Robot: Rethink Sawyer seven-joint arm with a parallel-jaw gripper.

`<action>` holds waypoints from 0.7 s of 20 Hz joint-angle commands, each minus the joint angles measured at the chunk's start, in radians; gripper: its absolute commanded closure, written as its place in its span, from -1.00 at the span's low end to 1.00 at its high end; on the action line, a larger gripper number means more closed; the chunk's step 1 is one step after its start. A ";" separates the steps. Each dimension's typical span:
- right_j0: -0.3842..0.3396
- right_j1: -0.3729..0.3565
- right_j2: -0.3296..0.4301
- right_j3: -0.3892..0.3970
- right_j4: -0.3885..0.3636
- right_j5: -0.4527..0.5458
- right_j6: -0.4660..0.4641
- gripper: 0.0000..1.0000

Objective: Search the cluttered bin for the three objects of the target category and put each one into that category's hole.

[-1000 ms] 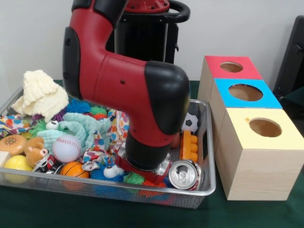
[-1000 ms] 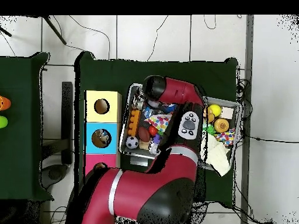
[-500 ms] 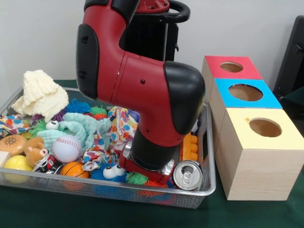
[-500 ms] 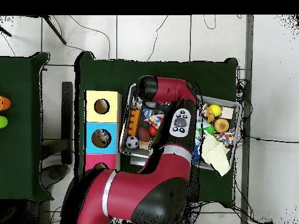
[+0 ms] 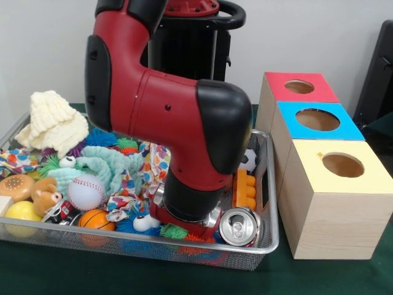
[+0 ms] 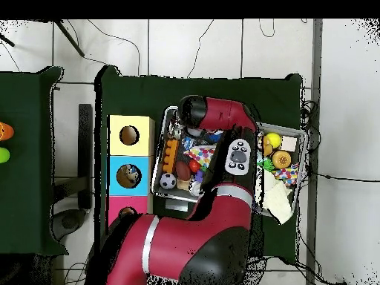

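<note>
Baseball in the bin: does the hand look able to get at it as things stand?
Probably yes. The baseball lies on top of the clutter with nothing covering it, though cloth and toys crowd its sides. The hand is low in the wire bin, near the can.

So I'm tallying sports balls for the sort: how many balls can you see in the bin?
5: baseball, small basketball and yellow ball at the front view's left, soccer ball and brown football behind the arm. Clutter may hide more.
</note>
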 commanded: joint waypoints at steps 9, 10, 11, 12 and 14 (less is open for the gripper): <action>-0.051 0.369 0.248 0.154 -0.125 -0.684 0.115 -1.00; -0.053 0.362 0.250 0.165 -0.123 -0.679 0.119 -1.00; -0.058 0.354 0.256 0.179 -0.119 -0.667 0.117 -1.00; -0.060 0.345 0.259 0.191 -0.116 -0.658 0.116 -1.00; -0.055 0.328 0.253 0.213 -0.120 -0.657 0.123 -1.00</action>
